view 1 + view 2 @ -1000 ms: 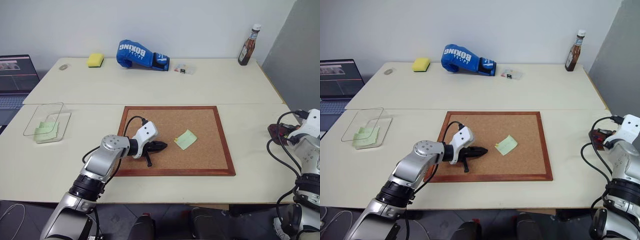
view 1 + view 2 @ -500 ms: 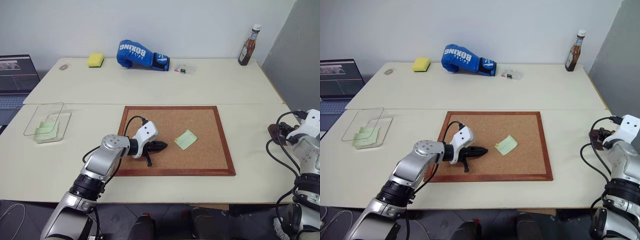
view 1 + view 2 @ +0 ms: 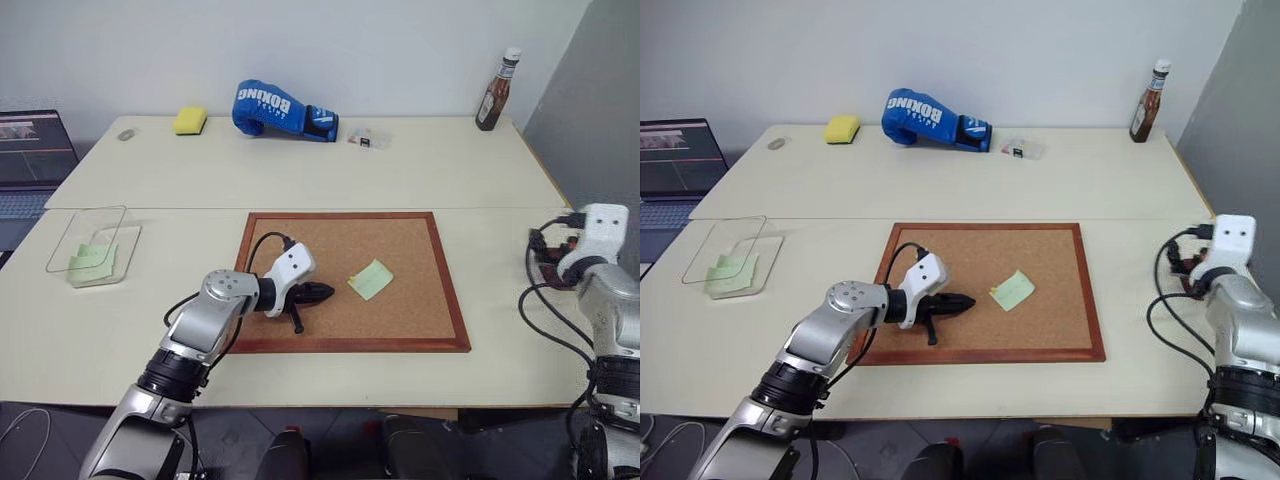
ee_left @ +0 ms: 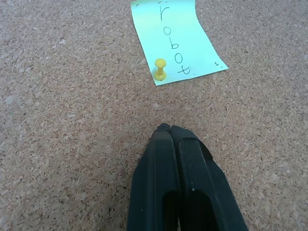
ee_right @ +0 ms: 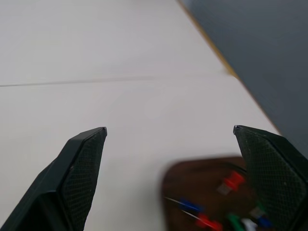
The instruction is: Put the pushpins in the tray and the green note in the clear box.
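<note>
One yellow pushpin pins green note on corkboard; left gripper clenched at its 9 o'clock; right gripper released above tray.

Bare corkboard between left hand and yellow pushpin.

Green note: "robot" is handwritten in dark ink – letters run along the paper.
Blue boxing glove: "BOXING" is printed in white capitals – seen upside down from the head camera.
</note>
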You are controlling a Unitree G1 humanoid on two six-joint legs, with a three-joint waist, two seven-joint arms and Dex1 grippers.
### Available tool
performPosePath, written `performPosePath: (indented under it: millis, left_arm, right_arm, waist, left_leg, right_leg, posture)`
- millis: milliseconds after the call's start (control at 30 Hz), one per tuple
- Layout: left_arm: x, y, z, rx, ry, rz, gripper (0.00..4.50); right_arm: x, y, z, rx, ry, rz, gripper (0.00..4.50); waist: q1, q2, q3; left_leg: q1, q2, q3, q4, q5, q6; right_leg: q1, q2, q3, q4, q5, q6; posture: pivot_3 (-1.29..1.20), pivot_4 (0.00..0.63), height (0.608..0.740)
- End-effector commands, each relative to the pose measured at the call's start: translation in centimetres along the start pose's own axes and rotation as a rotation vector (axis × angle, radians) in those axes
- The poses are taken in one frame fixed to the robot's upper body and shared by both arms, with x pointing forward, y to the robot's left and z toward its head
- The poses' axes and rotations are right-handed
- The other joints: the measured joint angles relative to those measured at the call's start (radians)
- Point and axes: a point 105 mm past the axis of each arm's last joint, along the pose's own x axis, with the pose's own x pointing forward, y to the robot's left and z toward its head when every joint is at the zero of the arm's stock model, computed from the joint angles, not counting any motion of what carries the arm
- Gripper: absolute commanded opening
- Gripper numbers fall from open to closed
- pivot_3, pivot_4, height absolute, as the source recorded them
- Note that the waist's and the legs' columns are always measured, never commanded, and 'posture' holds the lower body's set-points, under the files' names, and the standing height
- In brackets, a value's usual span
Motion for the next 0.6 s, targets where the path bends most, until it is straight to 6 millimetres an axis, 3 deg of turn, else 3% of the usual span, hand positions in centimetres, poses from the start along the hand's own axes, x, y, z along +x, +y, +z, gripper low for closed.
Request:
performPosePath:
  millis: [33, 133, 267, 400, 600]
  left_arm:
    - [0.8, -1.5, -4.2, -0.095, 0.138, -0.054, 0.00]
    - [0.9, -1.3, -4.0, -0.094, 0.135, -0.051, 0.00]
    - [1.0, -1.2, -3.8, -0.098, 0.129, -0.049, 0.00]
    - [0.9, -1.1, -3.8, -0.104, 0.127, -0.045, 0.00]
    - [0.8, -0.9, -3.7, -0.109, 0.121, -0.029, 0.00]
  right_arm:
    - [-2.2, 9.3, 3.1, -0.097, -0.146, 0.493, 4.48]
    - [-4.1, 14.2, 2.6, -0.120, -0.146, 0.752, 4.48]
    - [-5.3, 18.6, 1.8, -0.121, -0.130, 0.964, 4.48]
    - [-5.2, 21.6, 0.6, -0.146, -0.113, 1.066, 4.48]
    - [-3.9, 24.5, -1.0, -0.178, -0.084, 1.114, 4.48]
  waist:
    - [0.000, 0.000, 0.000]
    - [0.000, -0.001, 0.000]
    - [0.001, -0.002, 0.001]
    - [0.002, -0.002, 0.001]
    - [0.002, -0.003, 0.001]
  left_leg:
    - [0.000, 0.000, 0.000, 0.000, 0.000, 0.000]
    - [0.000, 0.000, -0.002, 0.000, 0.000, 0.000]
    - [0.000, 0.000, -0.002, 0.001, 0.000, 0.000]
    - [0.000, 0.000, -0.002, 0.001, 0.000, 0.000]
    - [0.000, 0.000, -0.002, 0.001, 0.000, 0.000]
  right_leg:
    - [0.000, 0.000, 0.000, 0.000, 0.000, 0.000]
    - [0.000, 0.000, -0.001, 0.000, -0.001, -0.001]
    - [0.000, 0.000, -0.001, 0.000, -0.001, -0.001]
    - [0.000, 0.000, -0.001, 0.000, -0.001, -0.001]
    - [0.000, 0.000, -0.002, 0.000, -0.001, -0.001]
  posture:
    - [0.00, 0.150, 0.740]
    - [0.00, 0.150, 0.740]
    - [0.00, 0.150, 0.740]
    - [0.00, 0.150, 0.740]
    - [0.00, 0.150, 0.740]
